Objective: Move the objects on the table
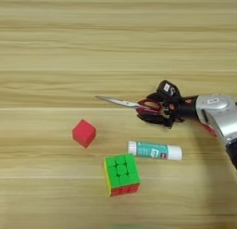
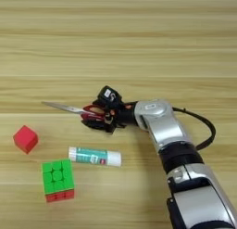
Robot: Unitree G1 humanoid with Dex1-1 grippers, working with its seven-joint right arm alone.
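The claw (image 2: pixel 99 114) pinches the red handles of the scissors (image 1: pixel 132 104), whose blades point away to its left, while the glue stick (image 1: pixel 154 150), puzzle cube (image 1: pixel 121 174) and red cube (image 1: pixel 84 133) lie nearer the robot on the open table (image 1: pixel 92 38).

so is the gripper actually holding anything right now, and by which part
It looks so: the right gripper is closed around the red handles of the scissors, blades pointing left over the table. Whether they are lifted cannot be told.
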